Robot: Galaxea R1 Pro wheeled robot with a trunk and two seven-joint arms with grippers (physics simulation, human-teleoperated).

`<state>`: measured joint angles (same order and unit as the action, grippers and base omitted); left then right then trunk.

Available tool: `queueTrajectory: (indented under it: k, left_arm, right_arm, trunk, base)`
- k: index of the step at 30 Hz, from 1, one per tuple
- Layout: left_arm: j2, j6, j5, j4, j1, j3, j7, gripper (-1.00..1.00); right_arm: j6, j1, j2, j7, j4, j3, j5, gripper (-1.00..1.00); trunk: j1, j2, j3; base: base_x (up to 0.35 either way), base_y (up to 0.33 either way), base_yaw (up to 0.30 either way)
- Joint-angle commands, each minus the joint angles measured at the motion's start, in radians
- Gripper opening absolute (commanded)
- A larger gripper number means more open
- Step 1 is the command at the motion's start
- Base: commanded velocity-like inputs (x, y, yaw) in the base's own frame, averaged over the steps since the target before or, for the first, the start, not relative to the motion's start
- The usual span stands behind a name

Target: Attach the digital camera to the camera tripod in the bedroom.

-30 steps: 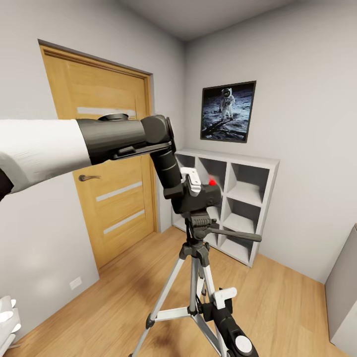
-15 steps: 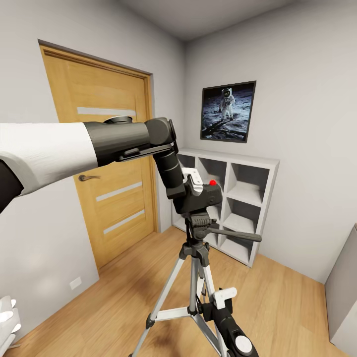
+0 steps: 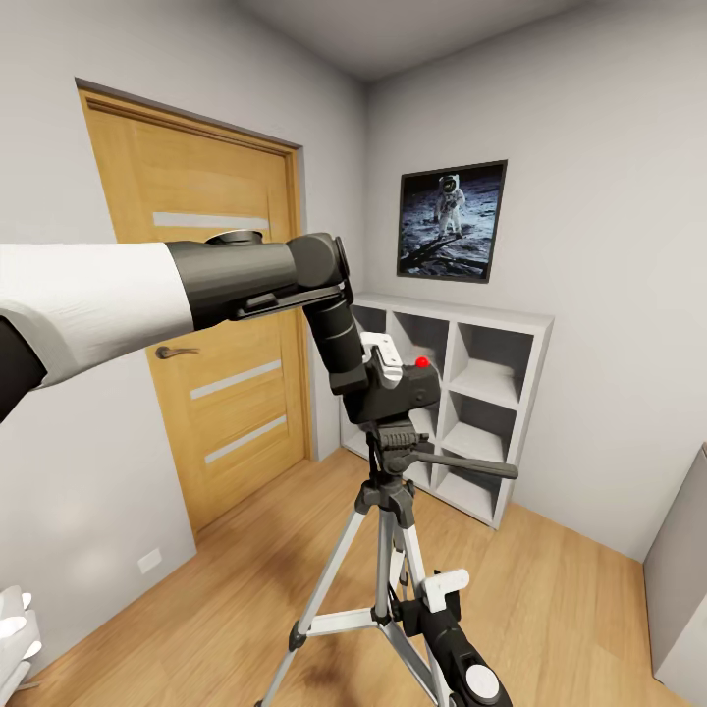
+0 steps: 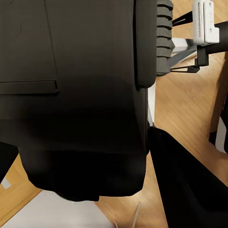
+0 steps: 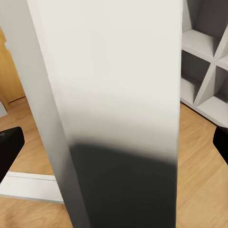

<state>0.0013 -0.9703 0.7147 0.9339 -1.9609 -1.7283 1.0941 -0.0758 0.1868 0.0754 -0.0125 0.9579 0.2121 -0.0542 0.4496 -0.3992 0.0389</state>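
— Where the left arm reaches forward, what does its end effector [image 3: 391, 365] hold?
— It clamps the digital camera [image 3: 403, 391], which sits right on the black head of the camera tripod [image 3: 385, 511]; the red button [image 3: 421, 362] faces up.
— And the right end effector [image 3: 444, 593]?
— Low, at six o'clock from the camera, beside a silver tripod leg [image 5: 114, 95]. I cannot tell its opening.
— Surroundings?
— White cube shelves [image 3: 469, 403] at three o'clock, oak door [image 3: 211, 334] at nine.
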Motion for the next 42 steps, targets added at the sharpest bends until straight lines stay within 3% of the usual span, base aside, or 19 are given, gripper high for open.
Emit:
queueTrajectory:
  k: [1,3,4,30,33,34,35,38,42]
  left_arm:
    - [0.000,-0.002,0.002,0.000,-0.001,-0.002,0.002,-1.00]
    - [0.000,-0.002,0.002,0.000,-0.001,-0.002,0.002,-1.00]
    - [-0.001,-0.002,0.002,0.000,-0.001,-0.002,0.003,-1.00]
    - [0.000,-0.002,0.002,0.003,-0.001,-0.002,0.003,-1.00]
    - [-0.017,-0.003,0.001,0.004,0.016,-0.019,0.000,-1.00]
    - [-0.020,-0.029,0.001,0.004,-0.010,-0.083,0.030,-1.00]
    - [-0.018,-0.059,0.001,0.054,-0.140,-0.160,0.141,-1.00]
    - [-0.017,-0.056,0.030,0.042,-0.127,-0.180,0.117,-1.00]
    - [-0.017,-0.047,0.050,0.034,-0.111,-0.178,0.092,-1.00]
  right_arm:
    - [-0.002,0.000,0.000,-0.001,-0.001,0.000,-0.006,1.00]
    - [-0.002,0.000,0.000,-0.001,-0.001,0.000,-0.006,1.00]
    - [-0.002,0.000,0.000,-0.001,-0.001,0.000,-0.006,-1.00]
    - [-0.002,0.000,0.000,-0.001,0.001,0.000,-0.006,-1.00]
    - [-0.002,0.000,0.006,-0.001,0.001,0.001,-0.006,-1.00]
    - [-0.002,0.000,0.006,-0.001,0.001,0.010,-0.007,-1.00]
    - [-0.018,0.000,0.007,0.034,0.035,0.019,-0.039,-1.00]
    - [-0.002,0.000,0.017,0.016,0.026,0.014,-0.055,-1.00]
    - [-0.010,0.000,0.016,0.006,0.013,0.019,-0.053,-1.00]
  trunk:
    - [0.000,-0.001,0.000]
    - [0.000,-0.001,0.000]
    - [0.000,-0.001,0.000]
    - [0.000,-0.001,0.000]
    - [0.000,-0.001,0.000]
    - [0.000,-0.001,0.000]
    - [0.000,-0.001,0.000]
    - [0.000,-0.001,0.000]
    - [0.000,-0.001,0.000]
  base:
    - [0.000,0.000,0.000]
    - [0.000,0.000,0.000]
    - [0.000,0.000,0.000]
    - [0.000,0.000,0.000]
    - [0.000,0.000,0.000]
    - [0.000,0.000,0.000]
    - [0.000,0.000,0.000]
    - [0.000,0.000,0.000]
    - [0.000,0.000,0.000]
